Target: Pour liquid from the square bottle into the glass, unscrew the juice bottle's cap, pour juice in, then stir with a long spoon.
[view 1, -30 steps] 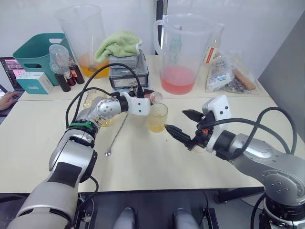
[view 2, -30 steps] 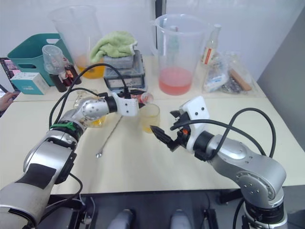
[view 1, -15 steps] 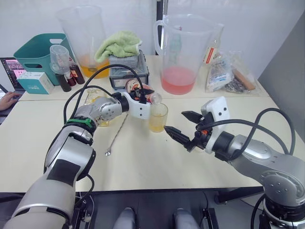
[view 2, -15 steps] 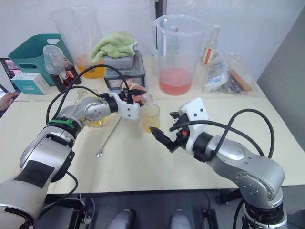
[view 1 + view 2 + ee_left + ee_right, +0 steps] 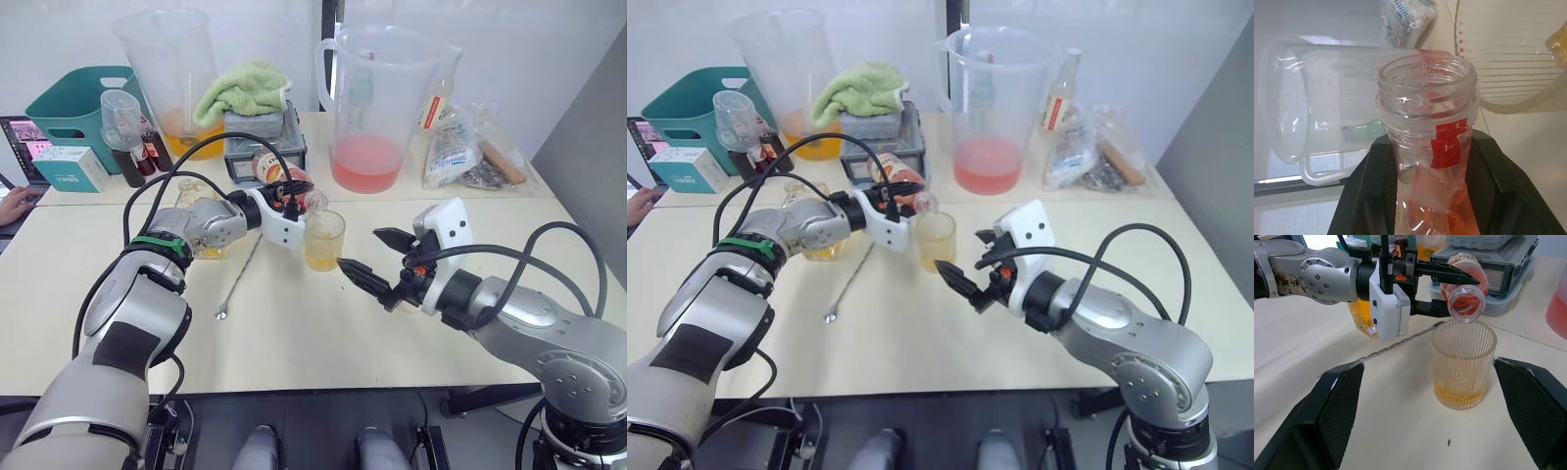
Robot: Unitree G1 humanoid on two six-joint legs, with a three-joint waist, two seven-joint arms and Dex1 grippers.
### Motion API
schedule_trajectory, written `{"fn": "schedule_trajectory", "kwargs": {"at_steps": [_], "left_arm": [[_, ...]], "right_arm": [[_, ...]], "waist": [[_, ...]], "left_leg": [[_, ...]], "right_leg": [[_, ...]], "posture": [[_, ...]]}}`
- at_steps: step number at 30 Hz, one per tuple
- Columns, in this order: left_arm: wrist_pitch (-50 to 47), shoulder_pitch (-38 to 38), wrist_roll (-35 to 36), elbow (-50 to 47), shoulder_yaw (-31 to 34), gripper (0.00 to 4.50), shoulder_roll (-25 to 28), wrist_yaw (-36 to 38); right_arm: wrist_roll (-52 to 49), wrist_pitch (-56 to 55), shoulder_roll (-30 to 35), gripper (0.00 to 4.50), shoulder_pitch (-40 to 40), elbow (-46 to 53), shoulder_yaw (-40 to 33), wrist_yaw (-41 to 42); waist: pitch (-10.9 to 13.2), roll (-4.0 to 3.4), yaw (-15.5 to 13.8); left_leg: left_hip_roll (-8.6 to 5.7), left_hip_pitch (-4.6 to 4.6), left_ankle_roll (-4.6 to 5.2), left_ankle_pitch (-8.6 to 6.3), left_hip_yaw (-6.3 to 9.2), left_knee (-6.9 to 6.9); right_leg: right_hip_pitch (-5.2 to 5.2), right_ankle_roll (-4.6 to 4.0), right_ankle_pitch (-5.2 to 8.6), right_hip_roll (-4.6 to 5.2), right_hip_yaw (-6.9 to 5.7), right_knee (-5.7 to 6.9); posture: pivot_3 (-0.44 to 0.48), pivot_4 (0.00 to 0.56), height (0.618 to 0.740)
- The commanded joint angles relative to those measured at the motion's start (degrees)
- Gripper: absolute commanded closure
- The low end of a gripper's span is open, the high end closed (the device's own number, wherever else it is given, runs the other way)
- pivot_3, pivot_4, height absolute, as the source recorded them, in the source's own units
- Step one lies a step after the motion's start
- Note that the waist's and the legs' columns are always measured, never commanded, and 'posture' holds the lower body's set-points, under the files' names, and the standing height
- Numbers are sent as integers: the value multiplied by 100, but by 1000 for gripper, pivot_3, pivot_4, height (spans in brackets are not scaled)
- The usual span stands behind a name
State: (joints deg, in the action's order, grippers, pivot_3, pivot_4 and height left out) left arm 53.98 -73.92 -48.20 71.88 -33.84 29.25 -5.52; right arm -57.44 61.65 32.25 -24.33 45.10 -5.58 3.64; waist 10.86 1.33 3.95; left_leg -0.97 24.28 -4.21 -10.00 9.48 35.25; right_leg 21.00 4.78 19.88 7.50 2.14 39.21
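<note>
- While the left tool [image 5: 1449,291] clamps the slim clear plastic juice bottle with pink-red juice [image 5: 1465,288] around its body, the bottle lies tipped with its uncapped mouth just above the rim of the small ribbed clear glass tumbler [image 5: 1463,364].
- That glass stands on the cream surface [image 5: 294,323] and holds a shallow layer of yellow-orange liquid; no pink stream is visible.
- Right tool [image 5: 380,261] hovers beside the glass, jaws spread wide and empty.
- Thin plastic will likely flex under a hard squeeze, so mid-body, near the label, seems the best hold; the bottle looks light and partly full.
- Glass is probably rigid, fragile and easy to tip if the bottle's neck knocks its rim.
- Long thin silver bar spoon [image 5: 238,277] lies flat on the surface under the left arm; being slender and slick, it is best pinched across the stem.
- Short faceted square glass bottle [image 5: 193,208] sits behind the left forearm.
</note>
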Motion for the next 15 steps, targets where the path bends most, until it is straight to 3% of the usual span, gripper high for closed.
{"fn": "schedule_trajectory", "kwargs": {"at_steps": [1, 15], "left_arm": [[-8, -247, -71, -43, -41, 2941, 115, -238], [-110, -345, -230, 42, -184, 2941, 122, -547]], "right_arm": [[-46, -156, 13, 11, -27, 159, -94, 0], [-31, -174, 4, 11, -58, 150, -68, 13]], "waist": [[0, 0, 0], [0, 0, 0]], "left_leg": [[0, 1, 0, 0, 0, 1], [-1, 3, 0, 0, -2, 2]], "right_leg": [[0, 0, 0, 0, 0, 0], [5, 0, 0, 0, 2, 4]], "posture": [[0, 150, 740], [0, 150, 740]]}}
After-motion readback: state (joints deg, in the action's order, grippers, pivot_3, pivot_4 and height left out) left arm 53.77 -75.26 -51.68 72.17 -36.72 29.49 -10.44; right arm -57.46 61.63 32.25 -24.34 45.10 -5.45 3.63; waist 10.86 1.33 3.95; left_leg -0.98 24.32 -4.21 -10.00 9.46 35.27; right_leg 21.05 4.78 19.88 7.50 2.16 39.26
